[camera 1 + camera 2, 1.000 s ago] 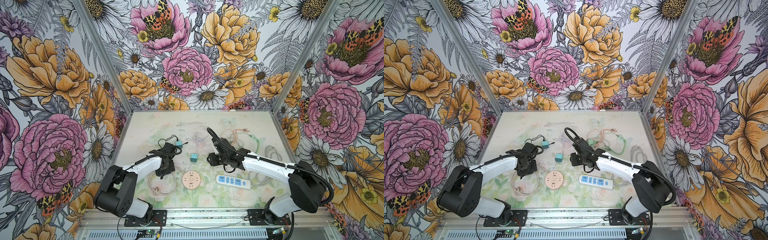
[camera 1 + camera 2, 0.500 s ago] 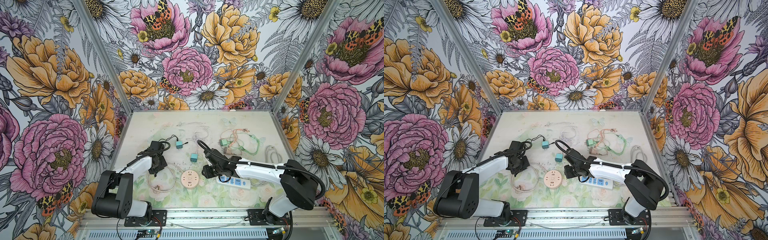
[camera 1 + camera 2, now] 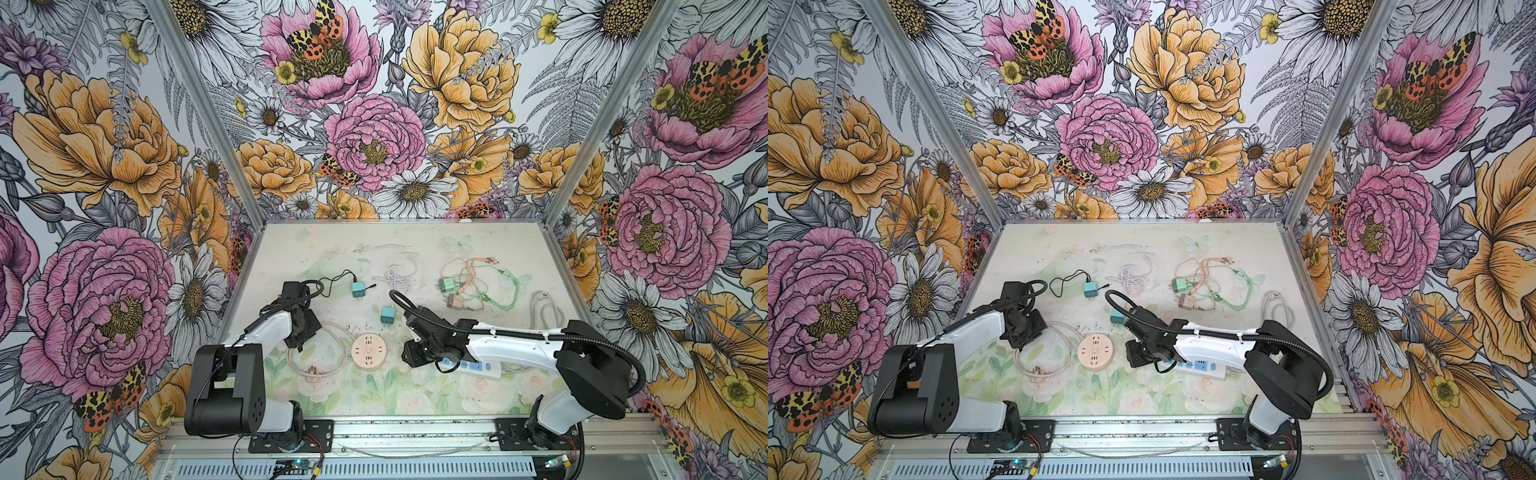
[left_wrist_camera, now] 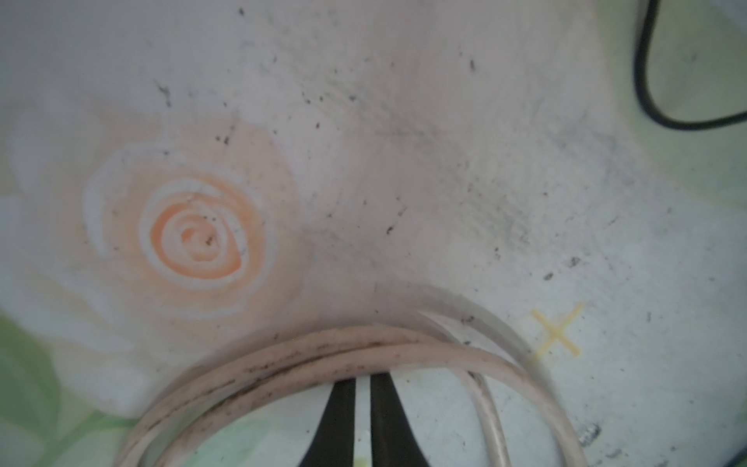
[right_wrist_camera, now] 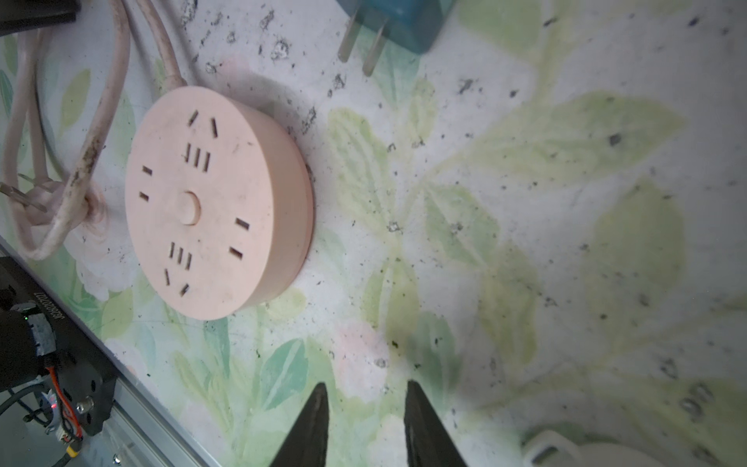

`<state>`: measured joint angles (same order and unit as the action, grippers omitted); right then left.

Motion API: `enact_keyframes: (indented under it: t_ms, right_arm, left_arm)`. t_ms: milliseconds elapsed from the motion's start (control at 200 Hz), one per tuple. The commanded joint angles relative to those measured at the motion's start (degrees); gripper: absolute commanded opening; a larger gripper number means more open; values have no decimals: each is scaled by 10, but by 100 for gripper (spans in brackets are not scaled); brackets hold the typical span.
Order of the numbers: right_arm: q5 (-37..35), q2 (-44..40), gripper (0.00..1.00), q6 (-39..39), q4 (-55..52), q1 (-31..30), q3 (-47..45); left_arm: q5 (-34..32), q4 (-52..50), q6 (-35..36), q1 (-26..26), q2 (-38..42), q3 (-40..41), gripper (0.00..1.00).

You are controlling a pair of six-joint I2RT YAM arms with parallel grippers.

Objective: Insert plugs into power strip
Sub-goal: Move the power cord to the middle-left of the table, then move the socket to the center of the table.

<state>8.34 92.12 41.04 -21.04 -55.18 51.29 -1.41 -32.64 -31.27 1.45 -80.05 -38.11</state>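
R gripper has pulled back to lower centre; fingers part-open, empty, beside round power strip. L gripper nearly closed on pink cord, dragging it. Nearest teal plug lies loose mid-frame. Step looks like pre-grasp; next: widen, reach plug.

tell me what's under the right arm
A white power strip with blue sockets lies under the right arm. The arm covers one end, so any plug there is hidden.
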Motion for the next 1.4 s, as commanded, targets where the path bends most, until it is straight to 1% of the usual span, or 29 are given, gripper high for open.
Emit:
enact_keyframes:
  t_ms: [0, 135, 215, 310, 420, 500, 555, 601, 621, 646, 676, 721, 761, 886, 1041, 1236, 1251, 1396]
  right_arm:
    - [-31, 20, 34, -13, 6, -2, 41]
    - [-61, 42, 34, -45, 6, 1, 83]
    - [-68, 49, 35, -52, 6, 13, 101]
    - [-72, 51, 36, -54, 6, 33, 115]
    - [-73, 46, 37, -58, 6, 53, 123]
    - [-73, 38, 37, -62, 6, 61, 122]
    - [-70, 34, 38, -62, 6, 62, 119]
    - [-63, 33, 38, -60, 5, 63, 113]
    - [-58, 33, 38, -58, 6, 62, 111]
    - [-52, 32, 38, -55, 6, 62, 106]
    - [-45, 32, 38, -50, 6, 63, 100]
    - [-38, 31, 37, -43, 6, 61, 89]
    - [-33, 30, 37, -37, 6, 58, 80]
    - [-37, 17, 36, -29, 6, 48, 55]
    - [-42, 1, 36, -27, 6, 41, 48]
    - [-62, -25, 36, -26, 6, 44, 35]
    - [-62, -28, 36, -26, 6, 45, 33]
    - [-68, -44, 36, -24, 6, 50, 17]
  left_arm:
    - [9, 23, 16, 17, 21, 3, 12]
    - [25, 27, 17, 12, 35, -3, 12]
    - [25, 27, 15, -3, 58, -7, 13]
    - [30, 25, 11, -27, 90, -12, 16]
    - [54, 17, 6, -53, 112, -23, 17]
    - [54, -6, 9, -96, 120, -40, 18]
    - [29, -43, 14, -138, 118, -61, 18]
    - [-10, -82, 11, -177, 114, -79, 18]
    - [-30, -99, 8, -195, 111, -87, 14]
    - [-55, -121, -1, -218, 108, -95, 6]
    - [-82, -148, -13, -241, 105, -104, 0]
    - [-122, -178, -31, -272, 104, -111, 0]
    - [-135, -192, -43, -298, 107, -111, 0]
    - [-131, -208, -83, -362, 134, -104, 0]
    - [-131, -235, -125, -424, 154, -94, 0]
    - [-110, -233, -164, -449, 172, -34, 0]
    - [-93, -233, -165, -450, 174, -30, 0]
    - [-58, -219, -179, -471, 199, 1, 0]
